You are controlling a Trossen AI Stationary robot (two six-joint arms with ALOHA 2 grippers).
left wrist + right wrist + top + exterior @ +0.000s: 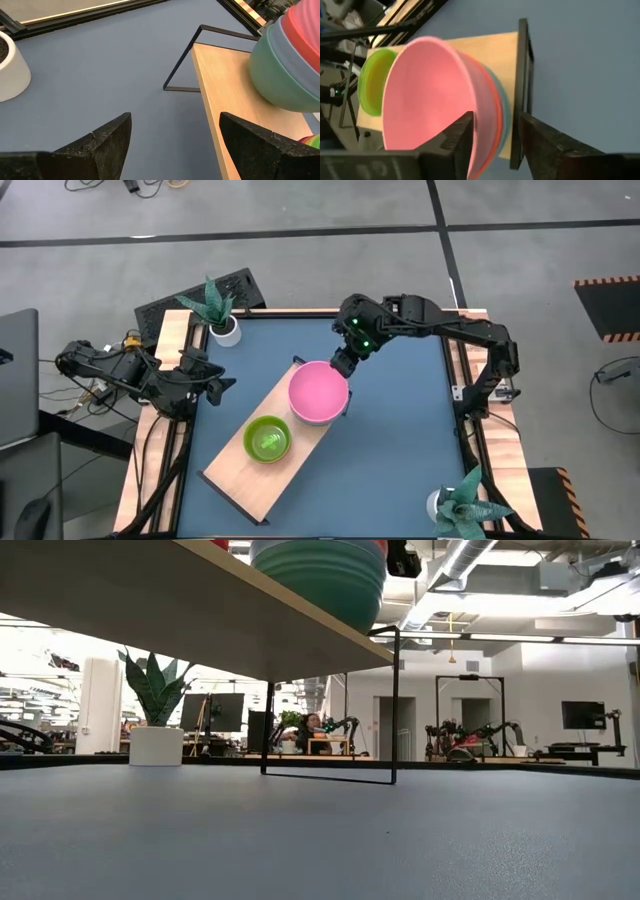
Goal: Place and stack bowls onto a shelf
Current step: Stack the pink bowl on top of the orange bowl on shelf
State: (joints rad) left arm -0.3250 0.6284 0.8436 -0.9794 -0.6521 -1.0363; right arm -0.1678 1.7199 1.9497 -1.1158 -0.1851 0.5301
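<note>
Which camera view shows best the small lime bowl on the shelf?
The high view: the lime bowl is seen whole from above on the shelf, beside the pink bowl. The right wrist view shows it partly hidden behind the pink bowl; the left wrist view shows only a sliver; the low view does not show it.

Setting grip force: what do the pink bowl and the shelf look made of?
Big pink round bowl: likely plastic, smooth, even matte colour, thin rim. Long light board shelf: apparently wood or wood laminate, faint grain; thin dark end bracket looks metal.
</note>
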